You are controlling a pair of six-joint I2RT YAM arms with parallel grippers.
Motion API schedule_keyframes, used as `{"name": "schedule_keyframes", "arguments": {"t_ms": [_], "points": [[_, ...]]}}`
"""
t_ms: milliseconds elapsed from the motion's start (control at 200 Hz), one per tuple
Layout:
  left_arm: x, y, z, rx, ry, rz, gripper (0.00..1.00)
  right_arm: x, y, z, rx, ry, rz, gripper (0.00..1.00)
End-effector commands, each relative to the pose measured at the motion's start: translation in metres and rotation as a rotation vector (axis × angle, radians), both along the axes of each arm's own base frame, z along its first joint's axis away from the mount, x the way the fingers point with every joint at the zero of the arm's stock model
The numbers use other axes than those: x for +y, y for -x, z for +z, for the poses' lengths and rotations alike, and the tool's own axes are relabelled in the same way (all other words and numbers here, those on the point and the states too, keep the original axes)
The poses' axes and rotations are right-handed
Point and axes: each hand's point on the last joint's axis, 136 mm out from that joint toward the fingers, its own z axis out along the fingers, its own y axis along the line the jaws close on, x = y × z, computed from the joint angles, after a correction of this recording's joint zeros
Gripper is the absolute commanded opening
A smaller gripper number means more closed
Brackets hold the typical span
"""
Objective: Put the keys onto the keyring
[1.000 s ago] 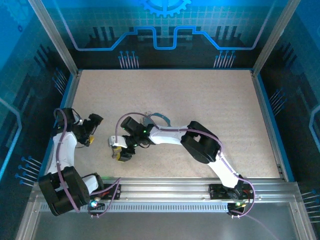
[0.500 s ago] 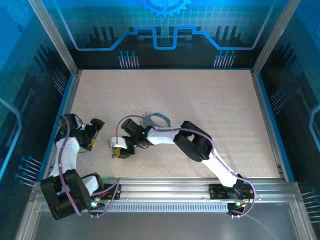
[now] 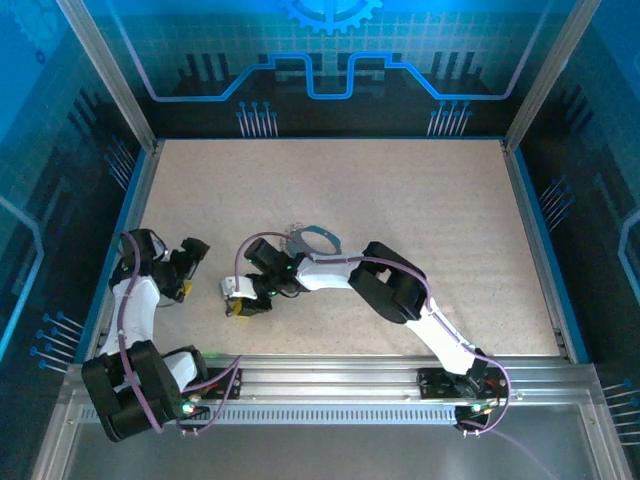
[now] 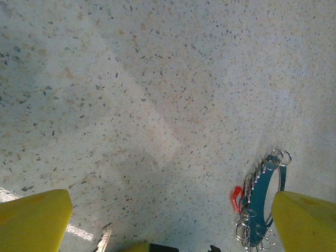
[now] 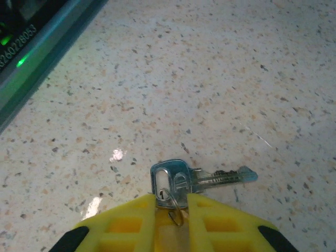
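Note:
A silver key (image 5: 210,177) lies flat on the speckled table, blade pointing right, with a small wire ring (image 5: 177,212) through its head. My right gripper (image 5: 172,197) is still closing on that key's ring, yellow fingers (image 5: 128,220) on both sides. From above, the right gripper (image 3: 238,303) is low on the table, left of centre. The keyring's teal strap loop (image 3: 315,240) lies just behind the right arm; it appears again (image 4: 261,202) with several silver rings and a red-headed key (image 4: 237,198) beside it. My left gripper (image 4: 168,202) is wide open, holding nothing, and stands left of the right one (image 3: 185,265).
The table's metal front rail (image 5: 37,47) runs close on the left of the right wrist view. The table's left edge (image 3: 135,215) is near the left arm. Bare tabletop (image 3: 430,200) stretches across the back and right.
My right gripper's jaws have nearly closed on the silver key's ring and the wrist has sunk lower, uncovering more of the strap loop. The left arm drew slightly nearer, then held still.

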Motion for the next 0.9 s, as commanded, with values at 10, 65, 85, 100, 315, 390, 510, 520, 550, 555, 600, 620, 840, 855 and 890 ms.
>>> {"name": "schedule_keyframes", "arguments": {"t_ms": [10, 65, 85, 100, 315, 390, 510, 520, 550, 555, 600, 620, 840, 855, 890], "points": [[-0.001, 0.003, 0.0, -0.008, 0.013, 0.01, 0.99, -0.003, 0.021, 0.0, 0.029, 0.035, 0.053, 0.13], [-0.001, 0.003, 0.0, -0.009, 0.014, 0.008, 0.99, -0.005, 0.022, -0.003, 0.025, 0.038, 0.058, 0.12], [-0.001, 0.003, 0.0, -0.009, 0.014, 0.007, 0.99, -0.004, 0.021, 0.009, 0.012, 0.018, 0.058, 0.12], [-0.001, 0.002, 0.0, -0.01, 0.014, 0.006, 0.99, -0.004, 0.021, 0.01, 0.007, 0.014, 0.059, 0.11], [-0.002, 0.002, 0.0, -0.014, 0.02, 0.003, 0.99, -0.006, 0.02, 0.022, -0.007, -0.01, 0.055, 0.07], [-0.002, 0.0, 0.002, -0.017, 0.023, 0.002, 0.99, -0.005, 0.017, 0.029, -0.02, -0.028, 0.033, 0.06], [-0.004, 0.001, 0.003, -0.018, 0.03, 0.0, 0.99, -0.006, 0.014, 0.042, -0.029, -0.056, 0.004, 0.04], [-0.004, 0.001, 0.003, -0.02, 0.031, 0.0, 0.99, -0.007, 0.014, 0.044, -0.032, -0.058, 0.002, 0.04], [-0.004, 0.001, 0.002, -0.022, 0.031, -0.002, 0.99, -0.008, 0.014, 0.047, -0.038, -0.066, -0.003, 0.04], [-0.004, 0.001, 0.002, -0.023, 0.031, -0.002, 0.99, -0.008, 0.014, 0.048, -0.039, -0.068, -0.005, 0.04], [-0.005, 0.0, 0.002, -0.024, 0.033, -0.005, 0.99, -0.01, 0.011, 0.052, -0.047, -0.076, -0.027, 0.04], [-0.005, 0.0, 0.003, -0.026, 0.036, -0.004, 0.99, -0.011, 0.011, 0.054, -0.048, -0.083, -0.037, 0.03], [-0.012, -0.001, -0.001, -0.049, 0.07, -0.005, 0.99, -0.026, 0.012, 0.061, -0.065, -0.096, -0.091, 0.02], [-0.012, -0.001, -0.002, -0.047, 0.069, -0.004, 0.99, -0.026, 0.012, 0.06, -0.066, -0.09, -0.093, 0.03], [-0.011, 0.0, -0.004, -0.038, 0.068, 0.001, 0.99, -0.025, 0.011, 0.055, -0.065, -0.069, -0.112, 0.06]]}}
